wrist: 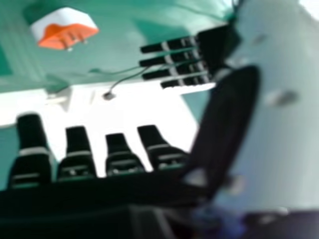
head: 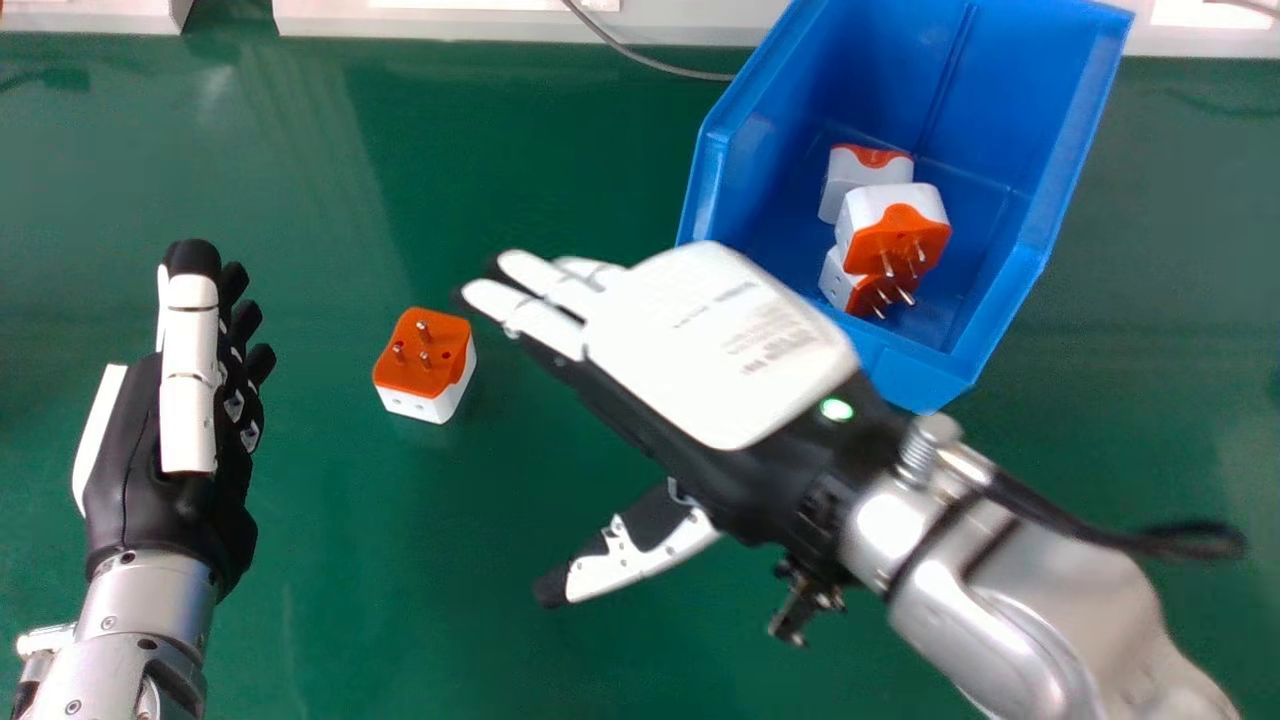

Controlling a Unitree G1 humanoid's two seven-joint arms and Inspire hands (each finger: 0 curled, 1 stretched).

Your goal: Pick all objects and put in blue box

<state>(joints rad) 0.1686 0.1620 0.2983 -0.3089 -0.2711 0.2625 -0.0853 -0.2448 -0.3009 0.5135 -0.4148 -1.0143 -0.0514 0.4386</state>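
Observation:
An orange and white plug adapter (head: 425, 362) sits pins up on the green table, between the two hands; the right hand view also has the adapter (wrist: 65, 29). My right hand (head: 720, 345), open with straight fingers, is above the table just right of the adapter, its fingertips apart from it. In the right hand view, my right hand (wrist: 119, 162) holds nothing. My left hand (head: 190, 370) stays open at the left, fingers straight. The blue box (head: 1040, 210) holds several orange and white adapters (head: 895, 235) in a pile.
Green table surface (head: 300, 600) surrounds the adapter. A grey cable (head: 650, 62) runs along the back edge to the box. White panels (head: 500, 28) line the far side. My right forearm crosses in front of the box's near corner.

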